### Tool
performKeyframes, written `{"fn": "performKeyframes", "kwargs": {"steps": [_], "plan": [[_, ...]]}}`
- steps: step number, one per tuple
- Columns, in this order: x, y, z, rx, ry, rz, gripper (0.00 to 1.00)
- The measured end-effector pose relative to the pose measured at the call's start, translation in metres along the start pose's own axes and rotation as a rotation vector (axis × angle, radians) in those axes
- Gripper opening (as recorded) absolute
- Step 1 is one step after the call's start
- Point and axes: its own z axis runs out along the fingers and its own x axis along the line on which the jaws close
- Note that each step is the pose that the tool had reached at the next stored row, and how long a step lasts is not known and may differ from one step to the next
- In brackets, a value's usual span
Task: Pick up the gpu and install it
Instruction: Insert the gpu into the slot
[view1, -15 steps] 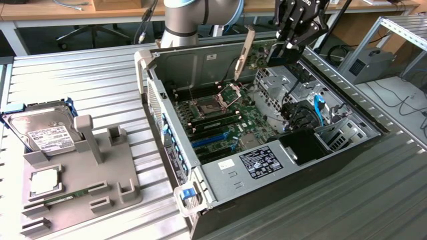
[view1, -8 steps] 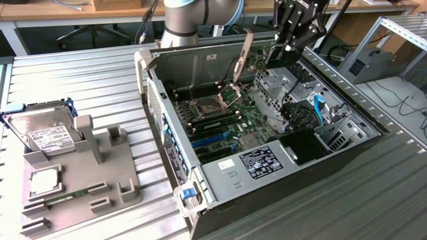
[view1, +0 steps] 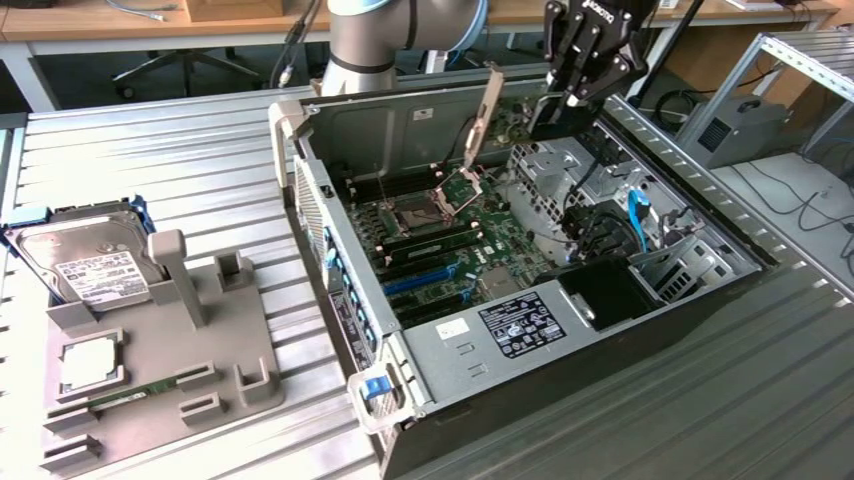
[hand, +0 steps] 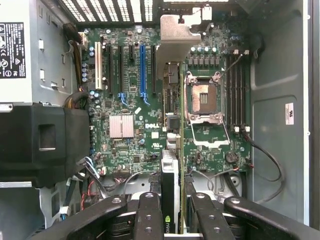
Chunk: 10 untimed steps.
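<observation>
My gripper hangs above the far end of the open computer case and is shut on the gpu. The card stands on edge, and its silver end bracket points toward the exterior view's left. From the wrist, the gpu shows edge-on between the black fingers, well above the motherboard. Its bracket lies over the strip between the expansion slots and the CPU socket.
A grey fixture at the exterior view's left holds a hard drive, a CPU and a RAM stick. The arm's base stands behind the case. Inside are a power supply, a drive cage and loose cables.
</observation>
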Motion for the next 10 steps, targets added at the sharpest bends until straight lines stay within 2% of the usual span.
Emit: {"fn": "performKeyframes", "kwargs": {"steps": [10], "plan": [[0.0, 0.0124, 0.0052, 0.0016, 0.0001, -0.001, 0.27]]}}
